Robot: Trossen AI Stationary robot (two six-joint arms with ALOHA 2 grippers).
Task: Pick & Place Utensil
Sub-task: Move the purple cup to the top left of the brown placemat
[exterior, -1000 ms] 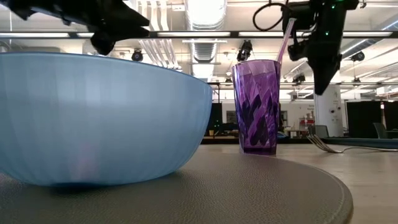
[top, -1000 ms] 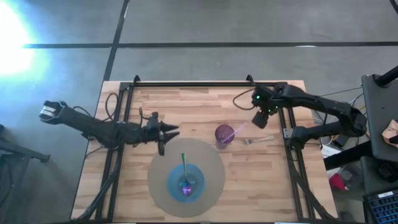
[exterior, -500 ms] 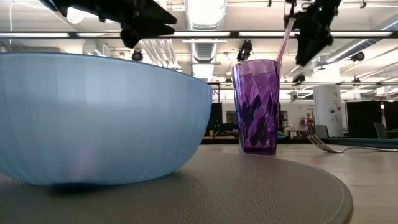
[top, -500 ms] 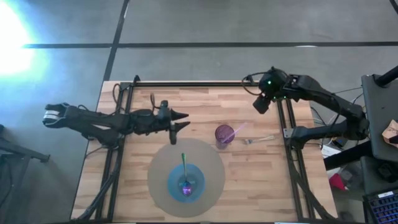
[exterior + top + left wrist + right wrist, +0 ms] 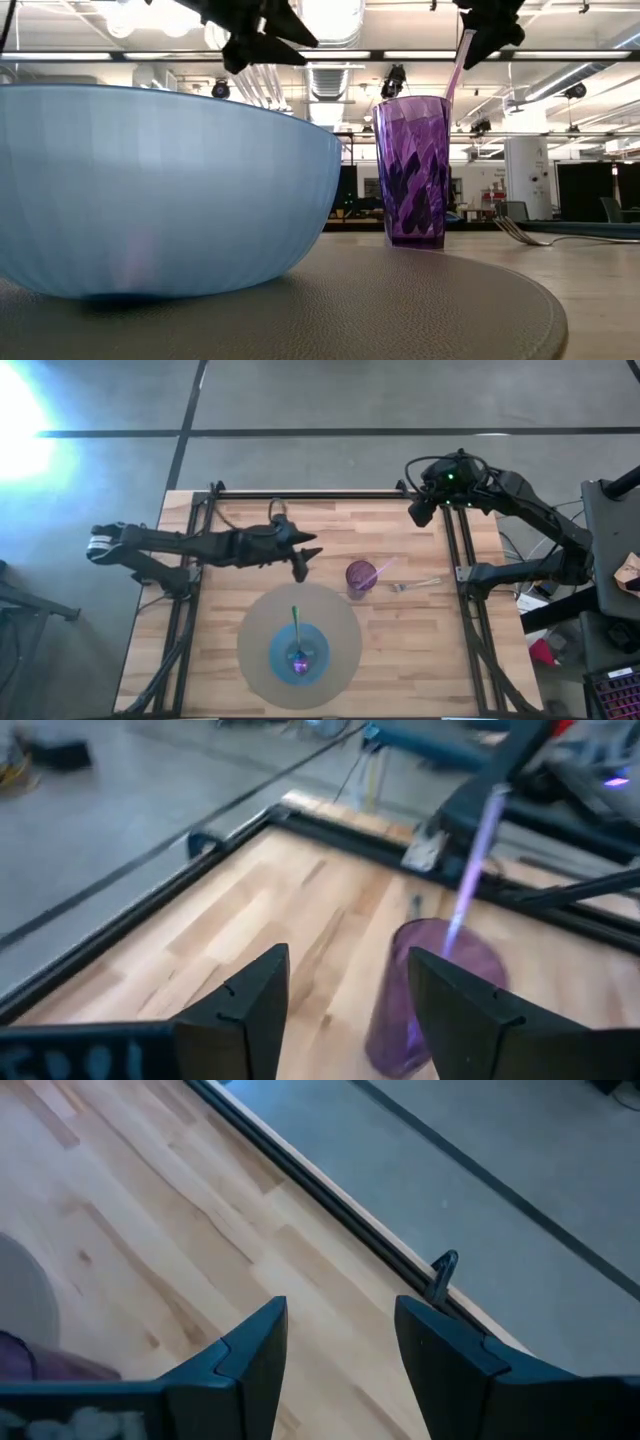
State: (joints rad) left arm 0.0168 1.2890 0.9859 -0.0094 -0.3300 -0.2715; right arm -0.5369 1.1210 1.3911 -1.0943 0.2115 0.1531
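Spoon (image 5: 296, 632) lies in blue bowl (image 5: 299, 654) on round grey mat (image 5: 340, 622), handle pointing to table's (image 5: 420, 650) far edge; fork (image 5: 413, 585) flat on table just beside purple cup (image 5: 360, 577) holding straw (image 5: 382, 570); left hand (image 5: 304, 560) half open, empty, above table beside cup; right hand (image 5: 421, 512) partly open, empty, near far right corner.

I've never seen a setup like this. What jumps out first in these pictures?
The blue bowl with a green spoon in it sits on a round grey mat at the table's near edge. Beside the mat stands a purple cup with a straw, a fork lying to its right. The left gripper hangs open near the cup; the right gripper waits open at the far rail.
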